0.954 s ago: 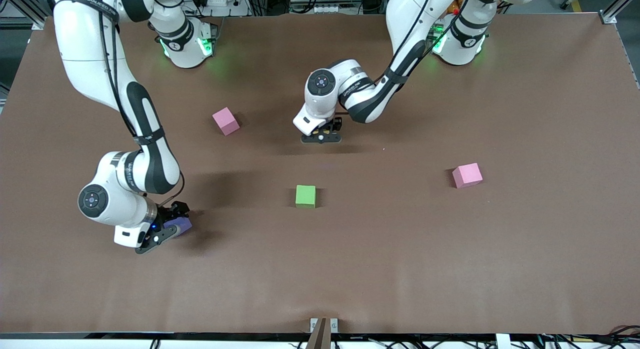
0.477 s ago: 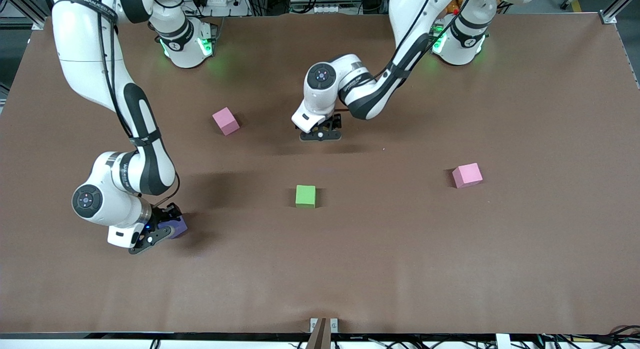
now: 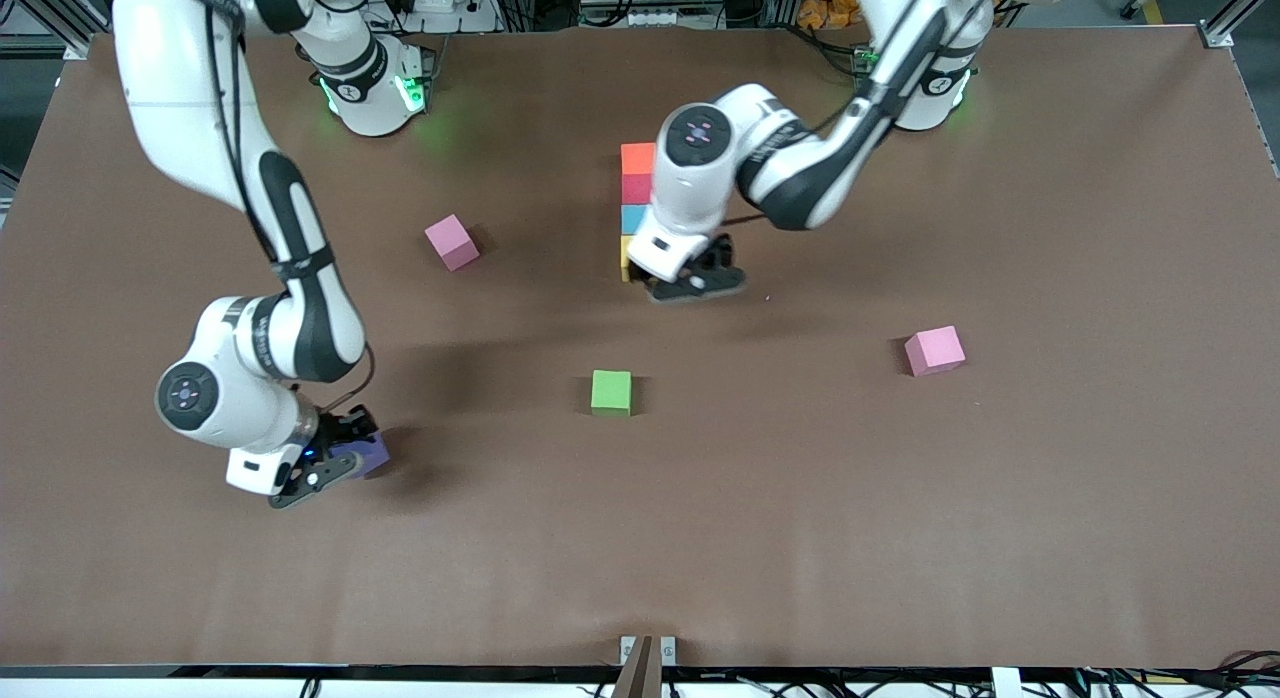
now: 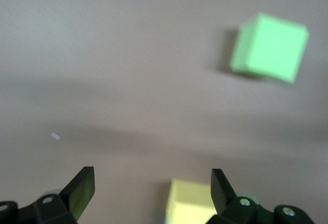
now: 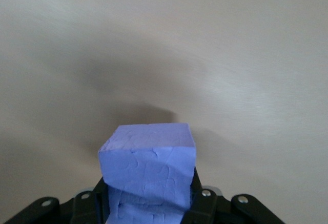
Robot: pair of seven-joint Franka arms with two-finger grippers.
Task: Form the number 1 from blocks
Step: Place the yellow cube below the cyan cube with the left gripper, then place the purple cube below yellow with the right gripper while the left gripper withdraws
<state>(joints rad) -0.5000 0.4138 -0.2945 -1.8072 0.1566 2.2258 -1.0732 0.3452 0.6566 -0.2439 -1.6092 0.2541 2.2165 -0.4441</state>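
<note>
The right gripper [image 3: 335,465], low at the right arm's end of the table, is clamped on the purple cube [image 5: 148,170], whose lower part is hidden between the fingers. The orange cube [image 3: 637,159], red cube [image 3: 636,189], light blue cube [image 3: 632,219] and yellow cube [image 4: 192,202] form a line; the left arm covers most of the yellow one. The left gripper [image 3: 697,281] hangs just beside it, jaws spread wide and empty. The green cube [image 3: 611,391] lies nearer the camera.
</note>
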